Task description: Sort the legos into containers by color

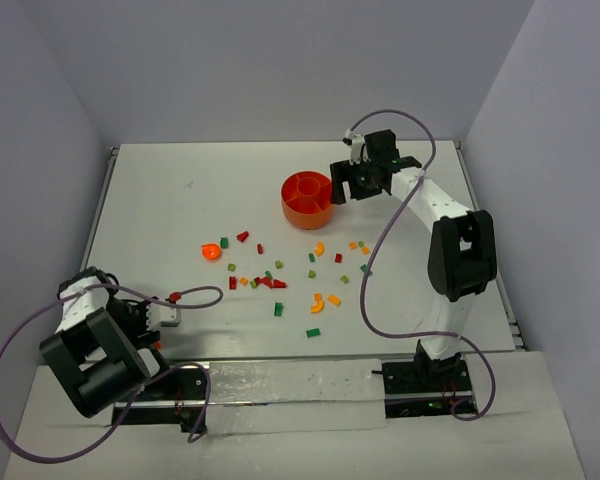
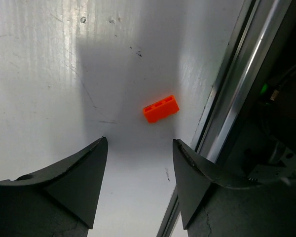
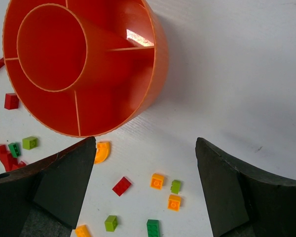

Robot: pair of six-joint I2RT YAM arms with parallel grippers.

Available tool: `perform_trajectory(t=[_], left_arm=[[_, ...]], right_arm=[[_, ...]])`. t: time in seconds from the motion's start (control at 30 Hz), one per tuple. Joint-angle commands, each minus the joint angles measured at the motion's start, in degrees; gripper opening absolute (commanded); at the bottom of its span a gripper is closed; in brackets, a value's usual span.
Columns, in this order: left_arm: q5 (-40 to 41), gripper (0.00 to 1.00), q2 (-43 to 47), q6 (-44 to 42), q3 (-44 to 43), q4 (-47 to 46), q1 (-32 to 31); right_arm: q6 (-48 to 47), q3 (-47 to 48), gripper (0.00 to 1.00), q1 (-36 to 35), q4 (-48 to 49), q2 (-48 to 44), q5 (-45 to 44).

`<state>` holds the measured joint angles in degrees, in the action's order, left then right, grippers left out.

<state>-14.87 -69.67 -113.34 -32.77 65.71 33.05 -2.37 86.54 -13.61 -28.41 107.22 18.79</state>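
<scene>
Before the spread left claw [image 2: 139,139] lies one orange brick [image 2: 161,108]; the right claw [image 3: 145,140] gapes near one bowl [image 3: 143,89].

Bright, even overhead light. Ahead of the left tool [image 2: 139,140] a soft grey shadow lies on the desk [image 2: 34,74] (streaky glare beyond it). Ahead of the right tool [image 3: 145,140], a glare patch shines inside the bowl [image 3: 155,84], which casts a faint shadow rightward.
</scene>
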Motion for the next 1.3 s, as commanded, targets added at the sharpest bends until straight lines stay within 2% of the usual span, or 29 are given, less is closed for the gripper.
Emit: perform_trajectory(t=[0.0, 0.23, 0.47, 0.67, 0.73, 0.93, 1.07, 1.27], left_arm=[[-0.19, 0.65, -0.32, -34.67, 1.47, 3.82, -1.24], [-5.79, 0.64, -1.17, -32.74, 2.27, 1.00, -5.98], [-9.69, 0.64, -0.42, -34.34, 2.37, 0.98, -8.11], [-16.68, 0.64, -0.12, -31.53, 2.79, -0.58, -14.42], [-19.21, 0.64, 0.09, -28.65, 3.71, -4.76, -17.81], [-20.33, 0.58, -3.29, -25.73, 3.82, -12.07, -20.41], [-18.66, 0.51, -7.58, -21.05, -2.01, -9.01, -21.28], [-17.63, 0.59, -4.35, -20.96, -5.38, -1.52, -19.15]], right_arm=[[0.20, 2.76, 0.88, 0.51, -0.24, 1.33, 0.22], [0.44, 3.46, 0.88, 0.69, -0.77, 1.94, 0.20], [0.88, 3.75, 0.88, 0.69, -1.02, 2.75, 0.59], [0.31, 3.90, 0.88, 0.69, -1.91, 2.34, -0.06], [-0.09, 3.55, 0.88, 0.69, -2.20, 1.94, -0.70], [-0.29, 3.77, 0.88, 0.69, -3.19, 1.63, -1.14], [-0.44, 4.63, 0.88, 0.69, -3.98, 1.56, -1.47], [-0.35, 4.70, 0.88, 0.60, -4.29, 1.41, -1.30]])
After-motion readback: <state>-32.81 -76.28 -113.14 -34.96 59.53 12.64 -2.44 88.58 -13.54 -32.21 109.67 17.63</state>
